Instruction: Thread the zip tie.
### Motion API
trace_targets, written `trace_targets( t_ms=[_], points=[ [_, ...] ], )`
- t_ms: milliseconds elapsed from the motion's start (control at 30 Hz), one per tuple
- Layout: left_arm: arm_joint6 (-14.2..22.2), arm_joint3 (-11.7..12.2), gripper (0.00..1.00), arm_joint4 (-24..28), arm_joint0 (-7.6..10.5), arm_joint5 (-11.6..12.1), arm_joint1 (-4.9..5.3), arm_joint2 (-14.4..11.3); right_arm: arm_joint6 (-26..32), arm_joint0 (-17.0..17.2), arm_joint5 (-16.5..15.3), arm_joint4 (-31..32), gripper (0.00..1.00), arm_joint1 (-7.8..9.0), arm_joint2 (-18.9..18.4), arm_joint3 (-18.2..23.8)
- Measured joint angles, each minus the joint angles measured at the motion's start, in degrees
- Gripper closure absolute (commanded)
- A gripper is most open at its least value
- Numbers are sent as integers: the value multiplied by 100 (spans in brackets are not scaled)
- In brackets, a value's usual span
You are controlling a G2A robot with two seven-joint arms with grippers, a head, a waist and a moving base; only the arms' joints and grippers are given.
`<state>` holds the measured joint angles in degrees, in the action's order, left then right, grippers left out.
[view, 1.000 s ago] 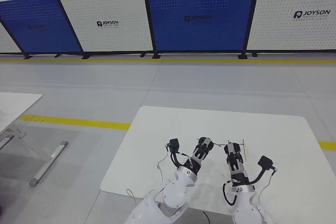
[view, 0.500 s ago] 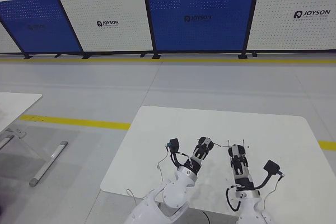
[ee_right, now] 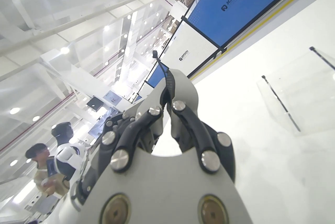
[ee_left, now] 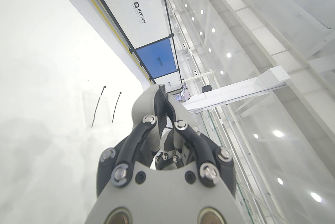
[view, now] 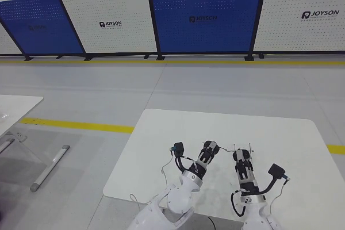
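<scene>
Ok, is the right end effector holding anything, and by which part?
Yes, the right end effector is shut on a black zip tie, gripping the strap just below its head, which pokes out free.

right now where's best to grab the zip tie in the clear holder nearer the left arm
Probably the bare strap just below its head, coming from the side: the zip tie stands nearly upright, head up, against the clear holder.
</scene>
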<state>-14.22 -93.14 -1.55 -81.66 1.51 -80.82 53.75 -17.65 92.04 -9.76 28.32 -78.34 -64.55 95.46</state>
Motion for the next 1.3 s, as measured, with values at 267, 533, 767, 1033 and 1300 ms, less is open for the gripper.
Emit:
trace_targets(
  t_ms=[267,533,767,1033,1300],
  points=[
    [0,0,100,0,0,0,0,0,-138,-33,57,60,100,-29,-1,-23],
    [0,0,100,0,0,0,0,0,-149,-74,82,171,100,-62,65,-75],
    [0,0,100,0,0,0,0,0,-110,-72,113,213,100,-80,61,-85],
    [0,0,100,0,0,0,0,0,99,-99,112,-21,100,-109,78,-102],
    [0,0,100,0,0,0,0,0,347,-54,102,-281,100,-115,6,3]
  ],
)
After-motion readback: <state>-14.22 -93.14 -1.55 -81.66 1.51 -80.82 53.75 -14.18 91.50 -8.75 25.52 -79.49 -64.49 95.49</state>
